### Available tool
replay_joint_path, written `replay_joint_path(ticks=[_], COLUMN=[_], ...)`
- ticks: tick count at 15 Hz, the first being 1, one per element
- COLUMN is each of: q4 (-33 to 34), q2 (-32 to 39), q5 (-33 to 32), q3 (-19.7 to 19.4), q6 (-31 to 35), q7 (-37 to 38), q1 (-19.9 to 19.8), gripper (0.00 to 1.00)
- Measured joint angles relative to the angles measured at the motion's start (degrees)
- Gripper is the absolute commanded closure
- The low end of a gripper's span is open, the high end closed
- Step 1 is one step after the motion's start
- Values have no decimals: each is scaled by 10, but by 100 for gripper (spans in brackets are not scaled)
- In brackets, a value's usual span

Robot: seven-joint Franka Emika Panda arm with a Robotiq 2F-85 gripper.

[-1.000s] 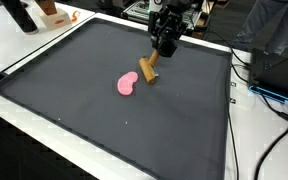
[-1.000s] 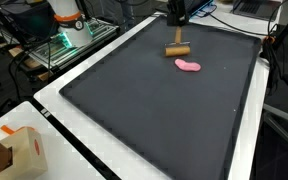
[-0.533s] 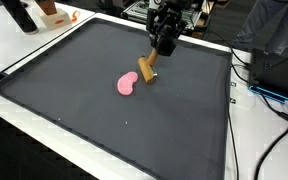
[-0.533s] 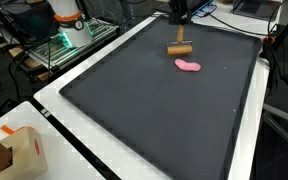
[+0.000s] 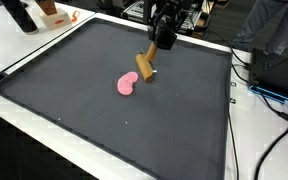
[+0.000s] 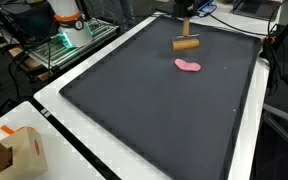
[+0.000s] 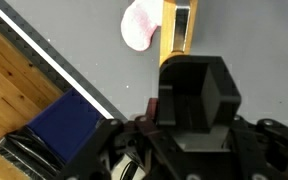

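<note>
- In the middle of the exterior views, a black mat point(image 5: 54, 85) lies on a white table point(image 5: 14, 130); it covers most of the tabletop
- Near the mat's middle a pink bean-shaped piece point(image 5: 126, 84) lies flat and untouched; just to its right hangs the wooden roller point(image 5: 145, 66), head low, handle slanting up into the gripper point(image 5: 161, 42)
- Jaws stand closed on the upper end of the handle; whether the head rests on the mat or hangs just above it, I cannot tell
- Step in hand, as I judge it: holding the roller by its handle beside the pink piece; any further move calls for a firm grip, and for keeping the low head off that piece
- Containers: a cardboard box point(image 6: 19, 150) sits at a table corner, its contents too unclear to name; in the wrist view a blue bin point(image 7: 59, 125), if it is one, stands below the table edge, its inside hidden
</note>
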Motion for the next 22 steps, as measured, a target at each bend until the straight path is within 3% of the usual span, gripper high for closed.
replay_joint_path(ticks=[8,15,20,21,22], q4=[43,123,167,174,180], q2=[-11,-11,-13,-15,-17], q5=[174,233,345,377,410], q3=[1,2,3,3,3], q6=[-19,-181,-259,-268,-277], q7=[-230,-338,-454,-485,-518], q1=[-19,-27,-27,-28,-29], gripper=[76,76,76,51,51])
